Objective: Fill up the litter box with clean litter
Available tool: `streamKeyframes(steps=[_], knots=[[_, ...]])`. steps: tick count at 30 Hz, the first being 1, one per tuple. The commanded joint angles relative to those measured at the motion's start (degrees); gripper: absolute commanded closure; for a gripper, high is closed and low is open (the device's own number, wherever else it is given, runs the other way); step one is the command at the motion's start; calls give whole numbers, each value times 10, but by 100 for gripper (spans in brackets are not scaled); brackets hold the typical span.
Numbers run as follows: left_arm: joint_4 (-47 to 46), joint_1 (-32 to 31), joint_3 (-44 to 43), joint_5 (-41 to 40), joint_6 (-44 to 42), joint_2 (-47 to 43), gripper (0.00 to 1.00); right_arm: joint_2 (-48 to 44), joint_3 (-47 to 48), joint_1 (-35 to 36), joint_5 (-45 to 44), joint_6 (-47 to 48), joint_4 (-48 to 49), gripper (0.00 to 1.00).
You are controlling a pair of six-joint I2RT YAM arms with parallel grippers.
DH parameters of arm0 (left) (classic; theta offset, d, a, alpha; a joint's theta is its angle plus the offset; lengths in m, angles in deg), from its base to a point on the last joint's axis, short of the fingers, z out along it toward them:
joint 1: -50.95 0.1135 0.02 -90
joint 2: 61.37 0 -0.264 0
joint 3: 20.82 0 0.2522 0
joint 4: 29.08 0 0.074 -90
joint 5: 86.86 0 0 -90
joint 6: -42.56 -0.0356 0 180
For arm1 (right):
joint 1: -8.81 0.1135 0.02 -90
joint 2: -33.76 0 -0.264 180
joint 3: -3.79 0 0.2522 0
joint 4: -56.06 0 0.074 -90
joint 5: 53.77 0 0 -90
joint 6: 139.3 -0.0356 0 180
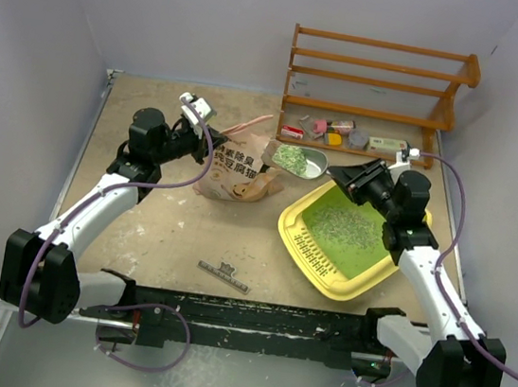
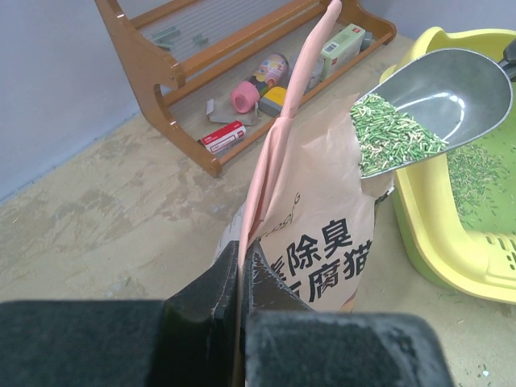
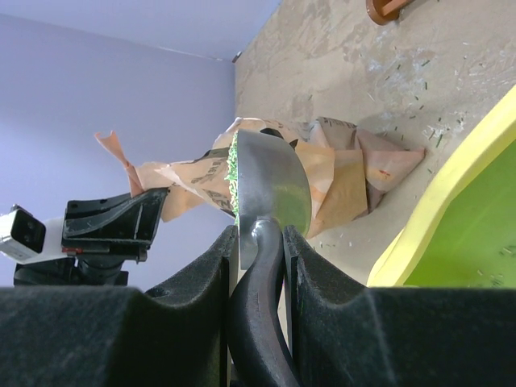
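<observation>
The yellow litter box [image 1: 301,253] sits right of centre, with a scatter of litter [image 1: 350,227] on its green floor; it also shows in the left wrist view [image 2: 419,234] and the right wrist view [image 3: 435,210]. My right gripper [image 1: 349,179] is shut on the black handle of a silver scoop [image 1: 309,162] holding litter [image 2: 391,133], level, between the tan bag's mouth and the box's far rim. My left gripper [image 1: 210,144] is shut on the pink top edge of the tan bag [image 1: 237,179], holding it up.
A wooden rack [image 1: 378,85] with small items stands at the back right. A small dark flat strip [image 1: 223,274] lies on the table near the front. Stray granules dot the table around the bag.
</observation>
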Motion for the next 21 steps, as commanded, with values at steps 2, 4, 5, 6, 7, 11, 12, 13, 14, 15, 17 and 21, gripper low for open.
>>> streamKeyframes(steps=[2, 4, 5, 6, 7, 11, 12, 13, 14, 15, 17, 21], knots=[[-52, 3, -28, 2, -3, -8, 100, -28, -3, -5, -10, -23, 45, 100], [-52, 3, -28, 2, -2, -9, 100, -34, -5, -7, -14, -25, 43, 100], [-51, 3, -28, 2, -2, -10, 100, -38, -6, -8, -16, -27, 42, 100], [-52, 3, -27, 2, -2, -9, 100, -42, -7, -8, -20, -27, 41, 100], [-52, 3, -28, 2, -3, -9, 100, -47, -8, -8, -23, -28, 38, 100], [-52, 3, -27, 3, -2, -9, 100, -65, -15, -9, -33, -35, 35, 100], [-52, 3, -28, 3, -1, -9, 100, -72, -20, -9, -37, -38, 36, 100], [-53, 3, -28, 3, -2, -9, 100, -80, -25, -9, -43, -42, 38, 100], [-52, 3, -28, 3, -1, -9, 100, -87, -28, -9, -48, -45, 37, 100], [-52, 3, -28, 3, -1, -8, 100, -95, -31, -9, -52, -46, 36, 100], [-51, 3, -28, 3, -1, -7, 100, -113, -38, -9, -62, -49, 31, 100], [-51, 3, -27, 3, -1, -5, 100, -147, -53, -9, -82, -56, 18, 100]])
